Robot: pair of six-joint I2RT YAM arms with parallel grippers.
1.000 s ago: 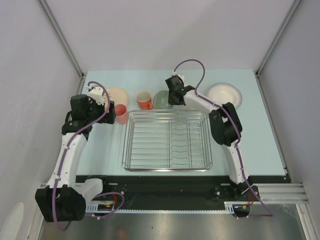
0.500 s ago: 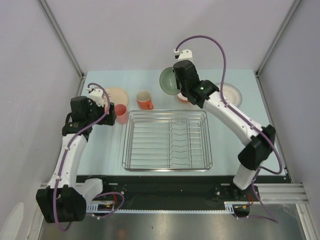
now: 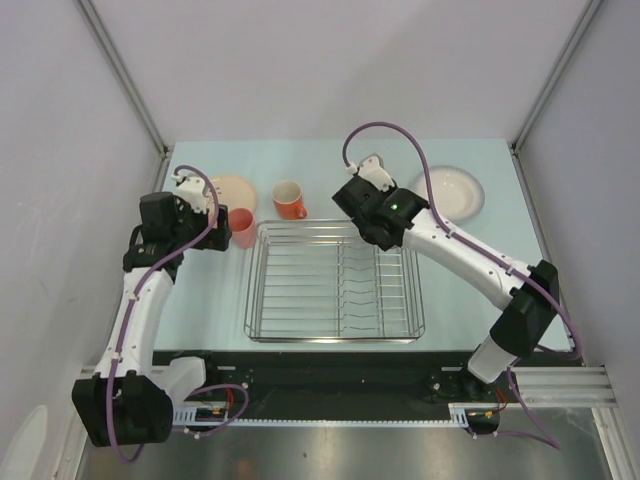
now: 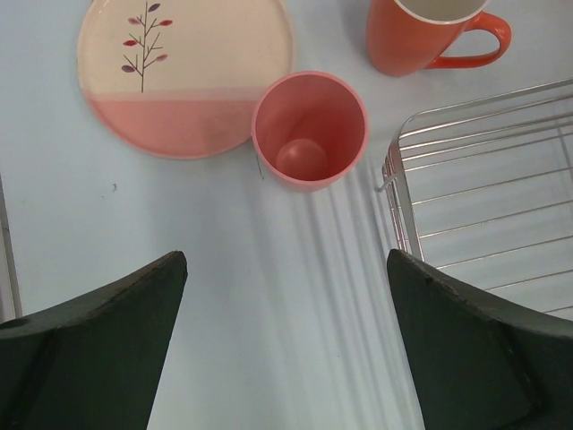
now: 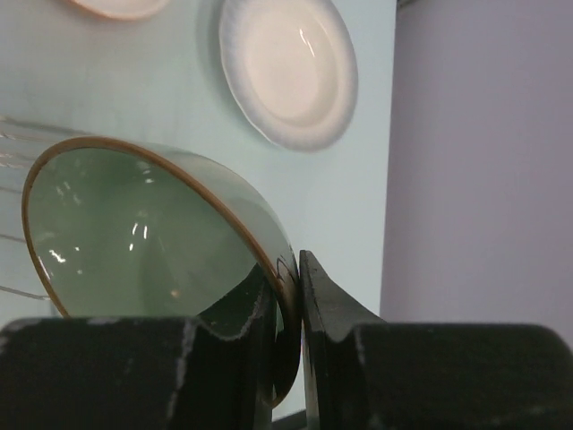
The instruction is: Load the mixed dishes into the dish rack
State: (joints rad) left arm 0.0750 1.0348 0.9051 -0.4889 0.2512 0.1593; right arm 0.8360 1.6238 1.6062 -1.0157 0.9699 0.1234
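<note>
My right gripper [image 5: 295,265] is shut on the rim of the pale green bowl [image 5: 134,233] and holds it tilted over the far edge of the dish rack [image 3: 335,280]. In the top view the gripper [image 3: 362,220] hides the bowl. My left gripper [image 4: 286,269] is open and empty above the table, just short of the pink cup [image 4: 309,130], which stands upright left of the rack [image 4: 483,179]. The leaf-motif plate [image 4: 183,72] and orange mug [image 4: 421,36] sit beyond the cup. The white plate [image 5: 286,67] lies at the far right.
A sliver of the orange white-lined bowl [image 5: 116,7] shows near the white plate; my right arm hides it in the top view. Grey walls [image 5: 483,161] close in the table on the sides and at the back.
My right gripper has lifted the green bowl off the table behind the rack, swung it up high, then brought it down over the rack's far edge. The left arm has not moved.
</note>
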